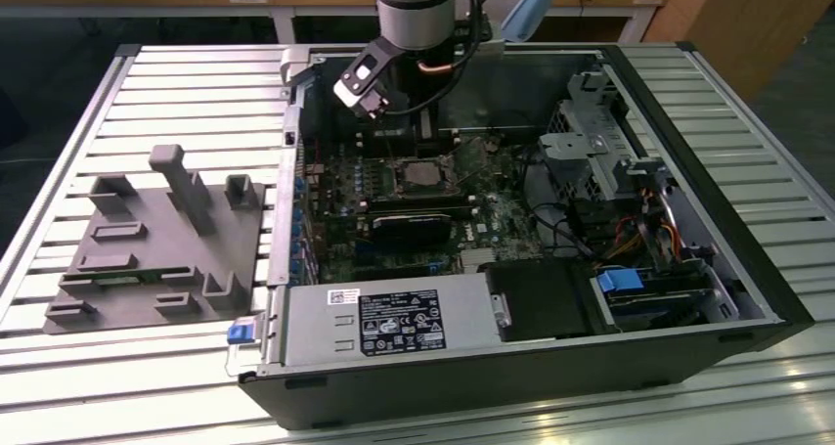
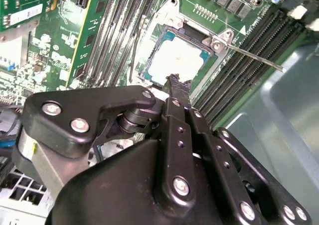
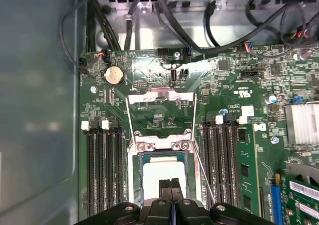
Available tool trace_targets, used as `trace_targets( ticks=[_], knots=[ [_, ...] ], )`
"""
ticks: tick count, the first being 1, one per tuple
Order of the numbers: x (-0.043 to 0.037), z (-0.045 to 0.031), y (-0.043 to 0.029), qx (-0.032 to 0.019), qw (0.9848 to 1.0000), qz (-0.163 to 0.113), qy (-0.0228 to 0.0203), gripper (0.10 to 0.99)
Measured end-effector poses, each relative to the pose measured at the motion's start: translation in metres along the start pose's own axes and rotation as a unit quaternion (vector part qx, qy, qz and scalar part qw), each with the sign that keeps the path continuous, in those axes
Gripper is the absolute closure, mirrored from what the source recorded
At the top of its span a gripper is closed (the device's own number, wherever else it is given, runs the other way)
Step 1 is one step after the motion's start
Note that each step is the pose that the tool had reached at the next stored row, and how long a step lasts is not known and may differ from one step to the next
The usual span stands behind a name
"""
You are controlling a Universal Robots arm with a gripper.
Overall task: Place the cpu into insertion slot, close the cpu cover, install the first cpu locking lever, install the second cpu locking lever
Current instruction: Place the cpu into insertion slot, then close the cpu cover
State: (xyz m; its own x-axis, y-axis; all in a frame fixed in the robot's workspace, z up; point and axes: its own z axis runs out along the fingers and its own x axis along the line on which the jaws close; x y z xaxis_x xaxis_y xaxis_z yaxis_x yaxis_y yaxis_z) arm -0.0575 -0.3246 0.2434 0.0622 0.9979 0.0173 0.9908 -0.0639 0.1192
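Inside the open PC case (image 1: 522,386), everything is referenced to the insertion slot (image 3: 135,180).

- The cpu (image 3: 151,175) is seated in the slot, silvery top up, square to the slot rim.
- The claw (image 3: 171,185) hangs directly over the slot. Its fingers are pressed together with just a thin seam between them and nothing gripped. The tips are over the cpu's top near one edge; I can't tell if they touch it.
- The cpu cover (image 3: 162,92) is not down on the slot. In the first wrist view it is swung back on its hinge at the slot's edge, and green board shows through the cut-out.
- One locking lever (image 2: 256,54) is unlatched. It is a thin wire rod angling away from the slot's corner screw and out over the memory slots (image 3: 102,170).
- Memory slots run along both sides of the slot.
- The coin battery (image 3: 113,75) is on the board beyond the slot's hinge side, well apart from the slot.
- The finned heat sink (image 3: 301,122) is past the memory slots on one side, well clear of the slot.
- In the exterior view, the power supply (image 1: 391,333) sits nearer the camera than the slot, against the case wall.
- The grey fixture block (image 1: 156,240) is outside the case on the slatted counter (image 1: 196,83), well to the exterior view's left of the slot.
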Motion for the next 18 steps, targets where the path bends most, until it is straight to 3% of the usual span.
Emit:
trace_targets(
  ticks=[3,18],
  knots=[
    [0.0,-0.0033,0.0004,0.0,1.0,0.002,-0.0003,0.98],
    [0.0,-0.0046,0.0005,0.0001,1.0,0.002,-0.0007,0.98]
  ],
)
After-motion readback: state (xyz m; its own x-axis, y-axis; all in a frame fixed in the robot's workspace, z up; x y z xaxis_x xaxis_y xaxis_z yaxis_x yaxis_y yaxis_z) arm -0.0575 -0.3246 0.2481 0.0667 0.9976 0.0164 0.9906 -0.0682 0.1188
